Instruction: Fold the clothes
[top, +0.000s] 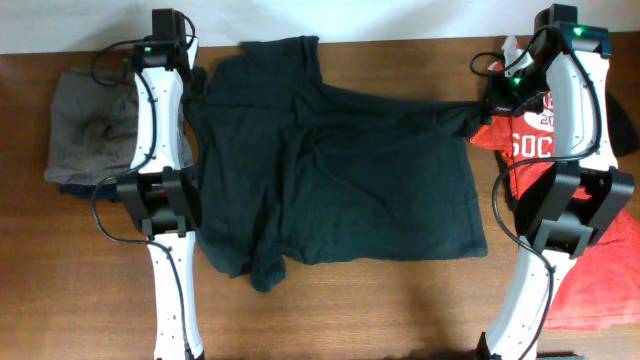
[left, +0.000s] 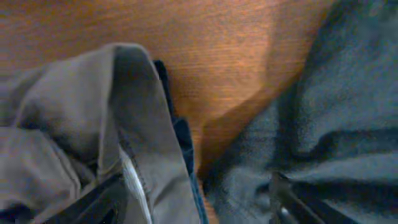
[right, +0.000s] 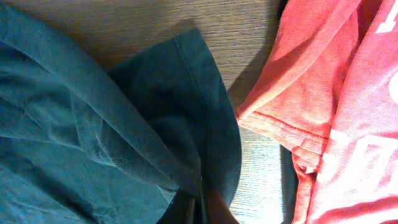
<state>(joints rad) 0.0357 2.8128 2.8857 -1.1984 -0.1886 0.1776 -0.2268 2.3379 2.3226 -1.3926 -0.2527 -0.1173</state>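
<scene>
A dark green t-shirt (top: 340, 170) lies spread across the middle of the wooden table. My right gripper (top: 487, 103) is shut on a corner of the shirt's bottom hem, and the fabric is pulled taut toward it. In the right wrist view the closed fingers (right: 202, 202) pinch the dark cloth (right: 93, 124). My left gripper (top: 197, 88) is at the shirt's upper left edge. In the left wrist view its fingers (left: 189, 194) are spread open, one over a grey garment (left: 68, 124) and one over the dark shirt (left: 336, 112), holding nothing.
A folded grey garment (top: 88, 125) with blue cloth under it lies at the far left. A red printed shirt (top: 530, 140) lies under the right arm and also shows in the right wrist view (right: 336, 106). More red cloth (top: 600, 280) lies at the lower right.
</scene>
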